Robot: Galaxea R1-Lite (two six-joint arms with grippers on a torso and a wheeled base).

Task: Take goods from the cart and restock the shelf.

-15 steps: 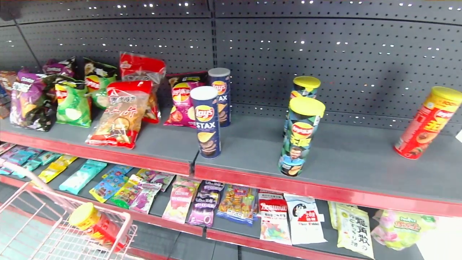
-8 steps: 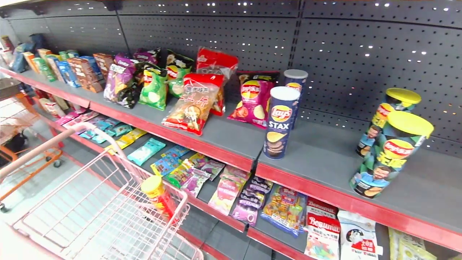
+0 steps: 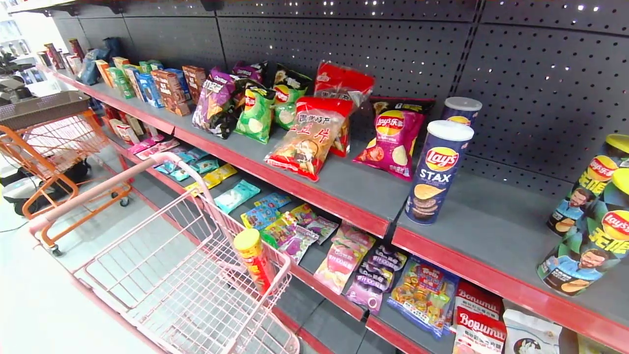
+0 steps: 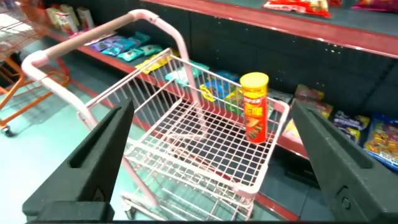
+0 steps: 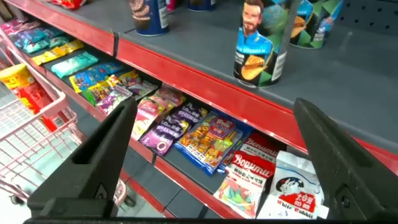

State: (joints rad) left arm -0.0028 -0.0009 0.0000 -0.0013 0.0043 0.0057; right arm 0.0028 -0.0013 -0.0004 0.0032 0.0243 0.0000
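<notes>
My left gripper [image 4: 211, 112] is spread wide with nothing between its fingers, and it looks down into the pink wire cart [image 3: 98, 191]. The red-and-yellow chip can [image 4: 255, 106] stands ahead of it and a little to the shelf side. It is in the cart's front corner against the wire wall, lid up, with its long axis close to vertical and slightly tilted.

My right gripper [image 5: 214, 106] is also spread and empty. It hangs in front of the shelf [image 3: 491, 231], with the can well off to its side. I judge the left arm nearer and better lined up, so I'd take the can from the side, across its width, not from above.

- **In the cart:** one can.
- **Blue chip cans on the upper shelf:** two, one [image 3: 437, 172] at the front and one [image 3: 459, 110] behind it.
- **Green yellow-lidded cans:** two [image 3: 585, 250], farther right, also one behind the other.
- **Chip bags:** they overlap too much for a count I'd trust.
- **Carts:** two, the pink one and an orange cart [image 3: 64, 137] beyond it.

The bare shelf between the blue and green cans looks the likely spot.
</notes>
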